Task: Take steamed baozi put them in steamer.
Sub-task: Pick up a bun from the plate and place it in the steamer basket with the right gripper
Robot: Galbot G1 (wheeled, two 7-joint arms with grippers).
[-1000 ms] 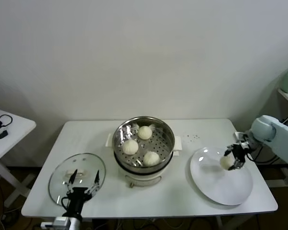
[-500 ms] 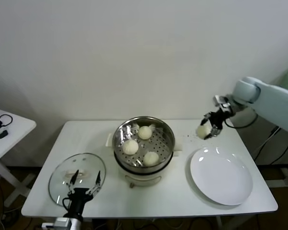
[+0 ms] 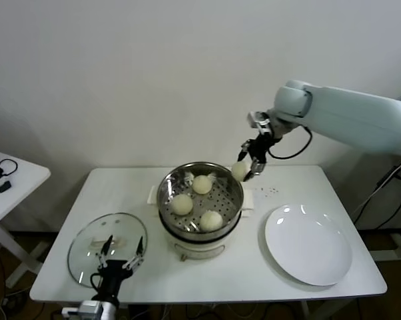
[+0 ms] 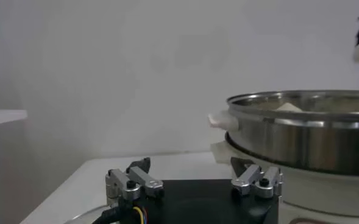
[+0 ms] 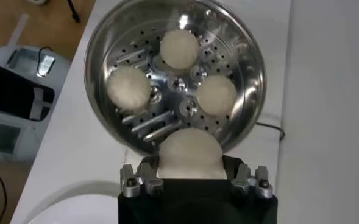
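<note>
The steel steamer (image 3: 235, 191) stands mid-table on its white base, with three cream-white baozi (image 3: 181, 204) (image 3: 202, 185) (image 3: 210, 220) on its perforated tray. My right gripper (image 3: 244, 170) hangs in the air at the steamer's right rim, shut on another baozi (image 3: 239, 171). From the right wrist, that held baozi (image 5: 190, 153) sits between the fingers, above the steamer's edge (image 5: 257, 73). My left gripper (image 3: 120, 257) rests open and empty over the glass lid near the table's front left; the left wrist view shows its fingers (image 4: 134, 183) apart.
A round glass lid (image 3: 82, 245) lies front left. A flat white plate (image 3: 308, 245) with nothing on it lies to the right of the steamer. A small side table (image 3: 4, 190) with a black cable stands at far left. The wall is close behind.
My right gripper lifted the baozi off the white plate and carried it left and up to the steamer's right rim. The plate now holds nothing. The left arm stayed still.
</note>
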